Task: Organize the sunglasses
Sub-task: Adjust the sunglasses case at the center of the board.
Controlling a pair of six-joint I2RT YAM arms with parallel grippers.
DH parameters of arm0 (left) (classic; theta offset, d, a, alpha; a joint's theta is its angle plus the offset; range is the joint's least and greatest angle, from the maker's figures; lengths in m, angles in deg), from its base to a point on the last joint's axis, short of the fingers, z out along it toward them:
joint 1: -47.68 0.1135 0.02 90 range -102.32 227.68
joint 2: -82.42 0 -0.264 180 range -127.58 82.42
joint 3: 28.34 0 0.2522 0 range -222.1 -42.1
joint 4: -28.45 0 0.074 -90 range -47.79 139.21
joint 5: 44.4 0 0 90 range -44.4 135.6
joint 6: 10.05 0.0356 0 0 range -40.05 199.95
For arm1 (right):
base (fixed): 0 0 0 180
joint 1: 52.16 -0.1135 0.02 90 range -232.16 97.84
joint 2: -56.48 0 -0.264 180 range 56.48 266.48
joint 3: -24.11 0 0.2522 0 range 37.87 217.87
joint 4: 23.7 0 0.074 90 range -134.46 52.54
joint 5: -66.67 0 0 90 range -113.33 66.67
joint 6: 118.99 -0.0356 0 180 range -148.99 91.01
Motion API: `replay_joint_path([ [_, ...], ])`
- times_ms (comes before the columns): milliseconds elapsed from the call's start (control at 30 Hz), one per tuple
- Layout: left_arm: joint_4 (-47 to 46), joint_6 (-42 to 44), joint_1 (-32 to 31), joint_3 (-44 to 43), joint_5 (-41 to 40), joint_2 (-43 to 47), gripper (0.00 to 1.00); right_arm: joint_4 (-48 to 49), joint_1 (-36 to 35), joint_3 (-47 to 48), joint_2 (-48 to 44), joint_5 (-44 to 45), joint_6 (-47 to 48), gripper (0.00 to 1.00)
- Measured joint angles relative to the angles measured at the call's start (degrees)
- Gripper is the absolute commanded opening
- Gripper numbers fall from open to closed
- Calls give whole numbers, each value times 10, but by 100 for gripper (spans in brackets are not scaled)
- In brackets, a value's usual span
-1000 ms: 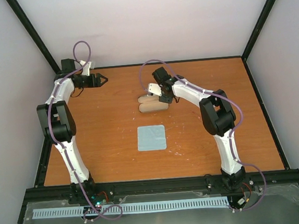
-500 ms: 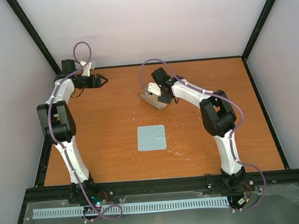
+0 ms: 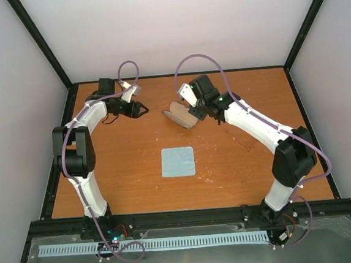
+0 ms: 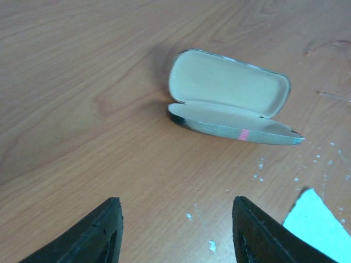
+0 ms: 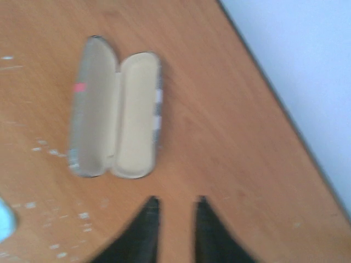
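Moved: left arm has swung in toward the case (image 4: 227,87), now lying open.
Left gripper (image 4: 176,200): apart, empty.
Right gripper (image 5: 176,198): narrowly apart, empty.
Sunglasses (image 4: 333,96): on the bench (image 4: 82,66), near the case.
Handling: likely light, thin, fragile; grasp at the frame, gently.

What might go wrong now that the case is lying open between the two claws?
The sunglasses are thin, nearly see-through and flat on the table, so a claw may miss or bend them. The open case lies loose, held by neither the left claw nor the right claw, so it might slide or tip shut when loaded. Both claws sit near it and might bump.
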Motion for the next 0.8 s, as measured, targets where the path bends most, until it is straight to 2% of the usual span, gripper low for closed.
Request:
replay_joint_path([
  [167,-15,-9,9,-33,-17,-45,47,-12,-22,-44,1,-24,-146,3],
  [267,-9,-22,10,-119,-27,-111,43,-18,-23,-52,39,-34,-222,3],
  [333,4,-30,11,-209,-31,-167,43,-19,-21,-59,61,-40,-266,3],
  [467,26,-38,10,-315,-35,-232,42,-26,-21,-57,89,-45,-317,3],
  [633,55,-39,0,-335,-40,-256,43,-36,-21,-33,129,-46,-353,3],
  [800,63,-41,-18,-306,-42,-261,43,-47,-20,-12,167,-47,-373,3],
])
